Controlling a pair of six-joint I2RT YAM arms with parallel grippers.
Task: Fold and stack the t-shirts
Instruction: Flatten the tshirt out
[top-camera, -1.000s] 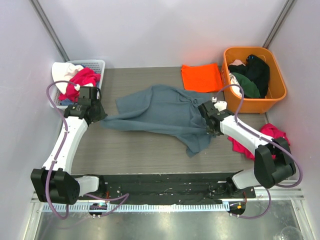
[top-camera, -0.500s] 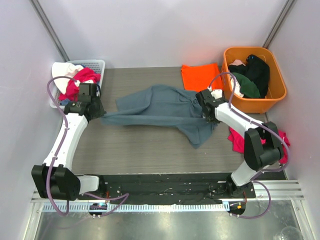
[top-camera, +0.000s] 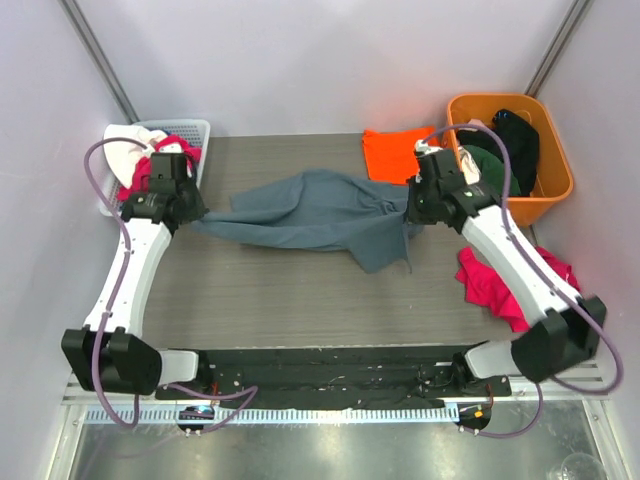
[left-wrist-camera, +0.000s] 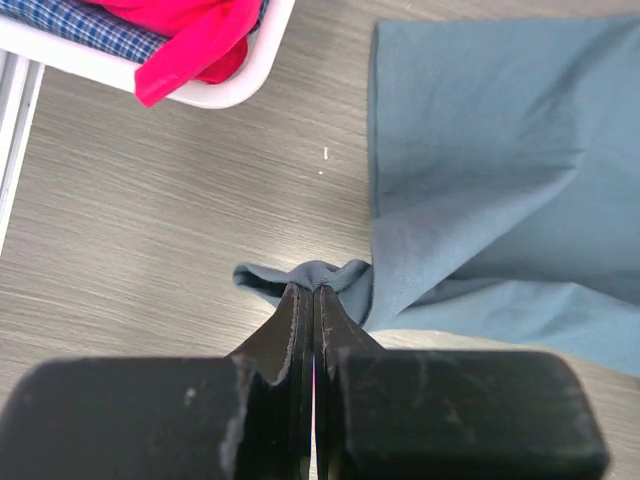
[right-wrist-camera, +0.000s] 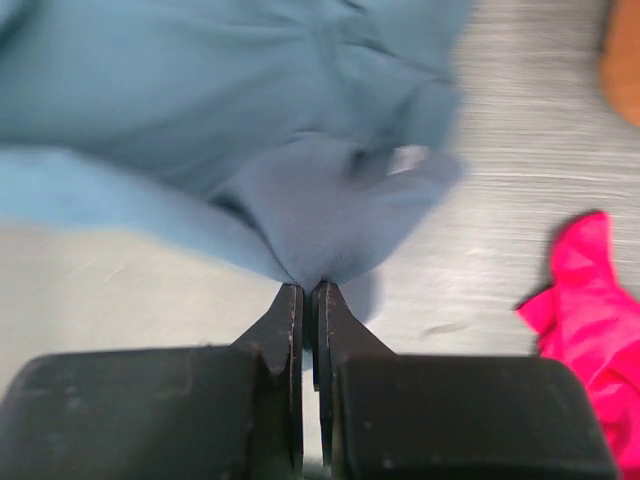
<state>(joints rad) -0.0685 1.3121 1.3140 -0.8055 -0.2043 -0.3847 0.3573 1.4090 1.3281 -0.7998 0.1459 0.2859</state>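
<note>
An orange tub (top-camera: 520, 211) stands at the far right corner of the bench. It holds a black garment (top-camera: 516, 140) at the back, a dark green one (top-camera: 492, 170) in front of it, and a scrap of pale cloth at its left wall. A white basket (top-camera: 197, 128) sits at the far left corner, heaped with a red garment (top-camera: 140, 178) and white cloth (top-camera: 124, 150). The left wrist view also shows blue checked fabric (left-wrist-camera: 95, 22) under the red.

A small pale patch (right-wrist-camera: 405, 160) on the grey cloth may be a label, but it is too blurred to read.

The orange t-shirt (top-camera: 395, 156) lies folded flat at the far edge, just left of the tub. The slate blue-grey t-shirt (top-camera: 310, 208) is stretched across the middle of the bench, nearer the far edge, and is pulled between the two arms.

The left gripper (left-wrist-camera: 312, 295) is pinched tight on a bunched corner at the shirt's left end, near the basket. The right gripper (right-wrist-camera: 310, 290) is clamped on a gathered fold at the right end, close to the orange t-shirt. From that end a flap of grey cloth trails toward the near edge.

A crumpled pink garment (top-camera: 495, 285) lies by the right edge, partly under the right arm.
</note>
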